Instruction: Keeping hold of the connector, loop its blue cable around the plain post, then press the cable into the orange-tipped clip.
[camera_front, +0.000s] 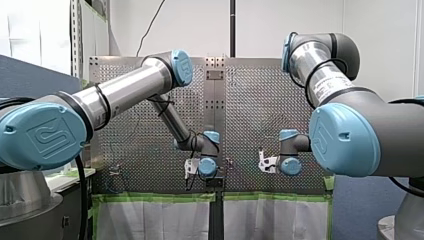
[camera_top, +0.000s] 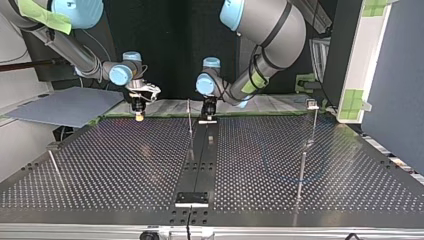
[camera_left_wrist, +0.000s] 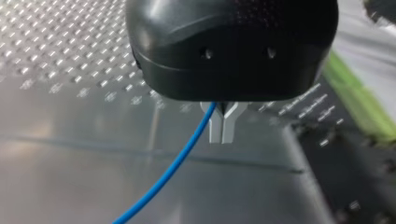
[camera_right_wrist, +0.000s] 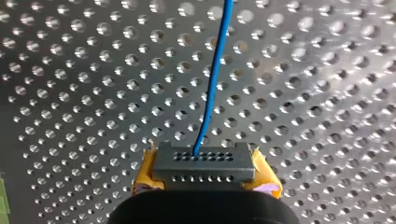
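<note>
Right hand (camera_right_wrist: 205, 173) (yellow pads) was clamped on connector (camera_right_wrist: 204, 158) over bench (camera_right_wrist: 70, 93); cable (camera_right_wrist: 212, 84) ran ahead from it. Left hand (camera_left_wrist: 222, 128) was closed, cable pinched at its metal fingers' (camera_left_wrist: 215, 128) root. Both hands sat at the top view's far bench edge.

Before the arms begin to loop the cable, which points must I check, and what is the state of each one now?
1. Connector held by my right gripper: ok, yellow pads clamp both sides.
2. Blue cable in my left gripper: ok, the metal fingers are shut on it.
3. Cable joined to the connector: ok.
4. Plain post picked out: cannot tell; several thin posts stand on the table.
5. Orange-tipped clip found: cannot tell in any view.
</note>
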